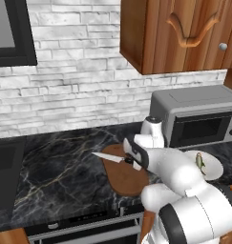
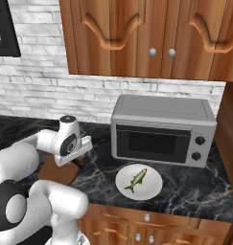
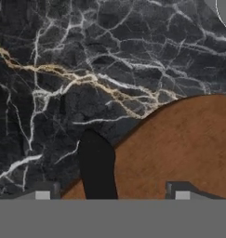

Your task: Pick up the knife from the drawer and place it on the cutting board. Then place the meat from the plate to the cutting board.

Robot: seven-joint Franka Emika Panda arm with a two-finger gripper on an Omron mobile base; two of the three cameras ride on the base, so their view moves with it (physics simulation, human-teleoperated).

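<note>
The silver-bladed knife (image 1: 110,157) lies on the dark oval cutting board (image 1: 121,178), while the fish-shaped meat (image 2: 136,180) lies on the white plate (image 2: 151,190).

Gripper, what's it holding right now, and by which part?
The gripper holds nothing; its open fingers are on either side of the knife's black handle, with the silver blade sticking out over the cutting board.
</note>
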